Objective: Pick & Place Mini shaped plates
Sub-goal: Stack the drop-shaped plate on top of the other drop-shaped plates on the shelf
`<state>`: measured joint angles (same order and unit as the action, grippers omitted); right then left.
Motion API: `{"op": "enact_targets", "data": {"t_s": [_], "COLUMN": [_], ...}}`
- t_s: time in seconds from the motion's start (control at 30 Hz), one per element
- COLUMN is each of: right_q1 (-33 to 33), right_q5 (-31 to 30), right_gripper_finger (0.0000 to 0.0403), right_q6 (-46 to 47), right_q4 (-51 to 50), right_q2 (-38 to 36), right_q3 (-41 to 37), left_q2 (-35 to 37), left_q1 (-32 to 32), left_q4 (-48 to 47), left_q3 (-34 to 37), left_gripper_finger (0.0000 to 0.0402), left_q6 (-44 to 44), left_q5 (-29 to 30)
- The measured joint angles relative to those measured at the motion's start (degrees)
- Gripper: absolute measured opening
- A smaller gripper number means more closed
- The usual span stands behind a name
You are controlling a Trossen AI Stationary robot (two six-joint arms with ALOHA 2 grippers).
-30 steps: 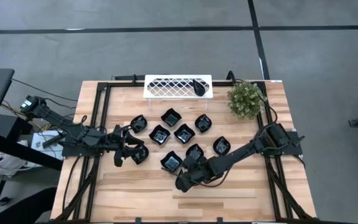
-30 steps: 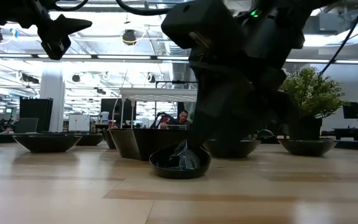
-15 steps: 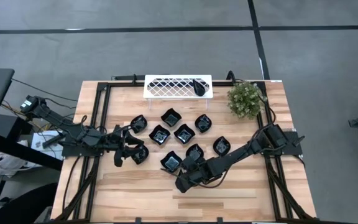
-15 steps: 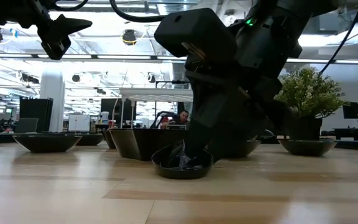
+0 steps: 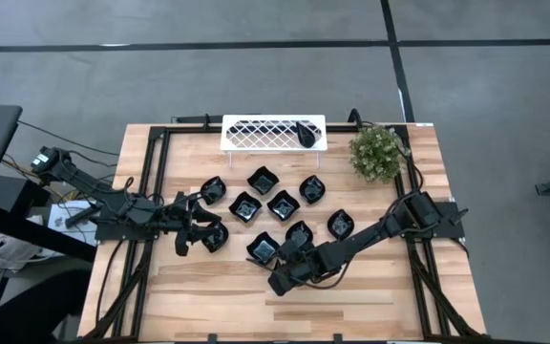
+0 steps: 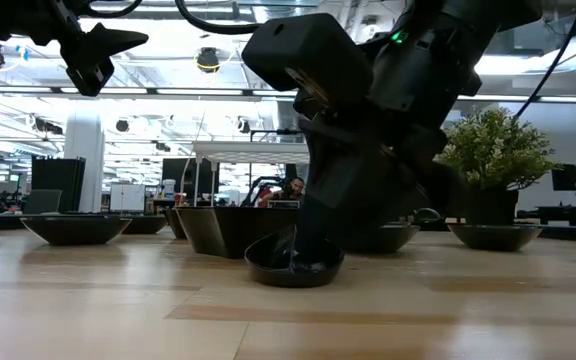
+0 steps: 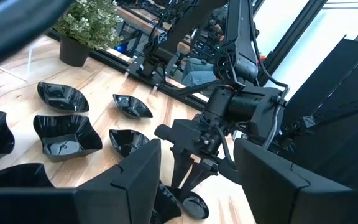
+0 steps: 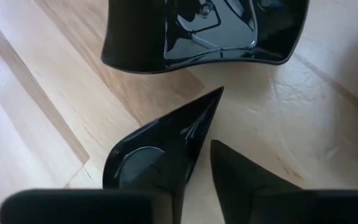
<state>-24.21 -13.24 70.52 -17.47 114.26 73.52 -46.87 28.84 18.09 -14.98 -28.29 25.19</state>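
Observation:
Several glossy black mini shaped plates [image 5: 283,204] sit flat on the wooden table's middle. A slim teardrop plate [image 8: 160,143] lies on the table near the front, its point toward a wavy square plate [image 8: 204,31]. My right gripper [image 5: 277,280] slants down onto the teardrop plate and is closing on it. My left gripper [image 5: 189,235] hangs open above the table at the left, beside a plate [image 5: 215,237], touching nothing. My right gripper has the teardrop plate's long side rim between its two fingers, coming from above and slanting toward the table's left. One finger [image 8: 247,177] stands against the plate's long outer side; the other is mostly hidden below the picture's edge. The plate's underside [image 6: 293,280] rests on the table.
A white lattice tray [image 5: 256,133] stands at the far edge with one teardrop plate [image 5: 306,133] on it. A potted plant [image 5: 378,153] is at the far right. Bare wood lies along the near edge.
My right gripper's fingers have drawn together about the teardrop plate, and the gripper has tipped slightly lower over it. The plate has shifted a little on the table and stays flat.

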Motion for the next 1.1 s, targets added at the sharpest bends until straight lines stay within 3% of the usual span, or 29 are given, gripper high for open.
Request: {"op": "enact_targets", "data": {"t_s": [0.3,0.5,0.73,1.1], "right_q1": [-0.02,-0.02,-0.09,-0.04], "right_q5": [-0.27,0.05,4.0,14.97], "right_gripper_finger": [0.0009,0.0008,0.0004,0.0001], "right_q6": [-0.56,-0.54,-3.27,-15.16], "right_q4": [0.25,0.17,-1.67,-15.68], "right_q2": [0.0,0.0,0.0,-0.43], "right_q3": [0.0,0.02,3.13,16.21], "left_q2": [0.01,0.0,0.02,0.0], "left_q1": [0.0,0.0,0.0,0.0], "left_q4": [0.0,0.0,0.0,0.0], "left_q3": [-0.02,-0.02,-0.02,-0.02], "left_gripper_finger": [0.0205,0.0205,0.0205,0.0205], "left_q6": [0.0,0.0,0.0,0.0], "left_q5": [0.0,0.0,0.0,0.0]}}
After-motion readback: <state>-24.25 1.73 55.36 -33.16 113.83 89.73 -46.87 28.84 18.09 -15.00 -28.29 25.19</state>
